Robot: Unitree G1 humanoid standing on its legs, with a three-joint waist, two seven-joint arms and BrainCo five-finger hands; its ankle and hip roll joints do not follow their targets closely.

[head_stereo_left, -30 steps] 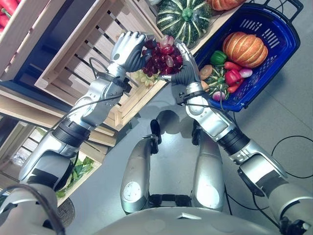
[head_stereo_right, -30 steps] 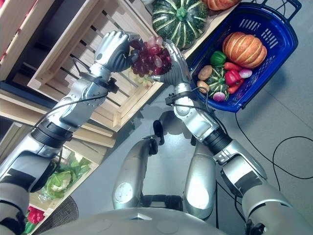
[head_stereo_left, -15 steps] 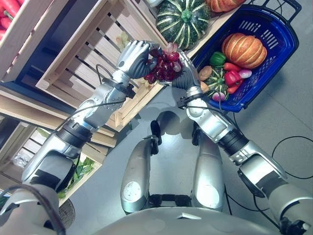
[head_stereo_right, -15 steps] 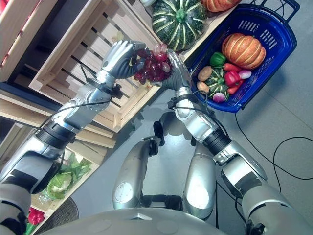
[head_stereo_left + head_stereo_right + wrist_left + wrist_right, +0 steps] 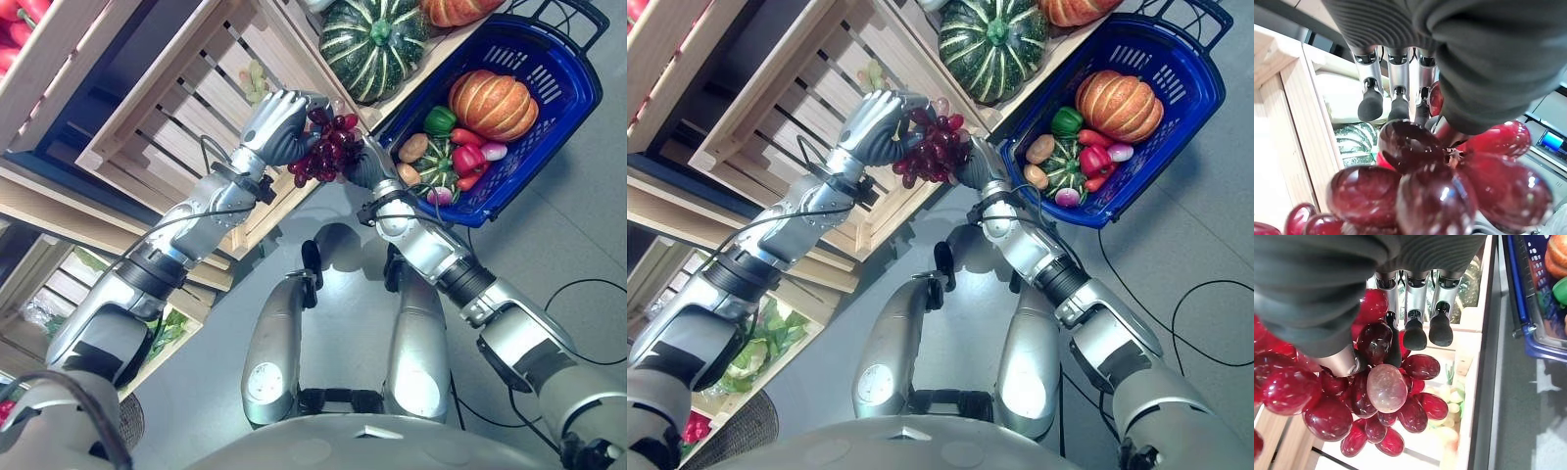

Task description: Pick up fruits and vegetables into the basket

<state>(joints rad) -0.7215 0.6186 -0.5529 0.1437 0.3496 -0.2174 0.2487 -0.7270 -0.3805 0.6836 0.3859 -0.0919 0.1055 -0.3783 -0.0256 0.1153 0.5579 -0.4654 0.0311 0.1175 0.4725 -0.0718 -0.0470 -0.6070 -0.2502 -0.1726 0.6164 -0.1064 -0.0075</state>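
Between the two hands, just off the front edge of the wooden crate (image 5: 186,108), hangs a bunch of red grapes (image 5: 328,155). The left hand (image 5: 275,125) has its fingers curled over the top and far side of the bunch, and its wrist view shows grapes at the thumb and fingertips, clear of the palm. The right hand (image 5: 976,163) cups the bunch from the other side and below, with its thumb among the grapes and its fingers (image 5: 1415,333) bent round them. Both hands are therefore clasped on the grapes, which are held in the air and not yet over the basket (image 5: 578,98).

The bunch looks light but loose: single grapes are smooth, likely slippery, and could probably pop off the stem or bruise under a hard squeeze. Supporting it from beneath with a spread palm seems safer than pinching a few grapes. Green grapes (image 5: 257,80) lie deeper in the crate.

Past the right hand, the blue basket sits on the floor, already holding an orange pumpkin (image 5: 493,101), a green pepper (image 5: 439,119) and other vegetables. A striped green squash (image 5: 372,44) rests on the shelf beside it.
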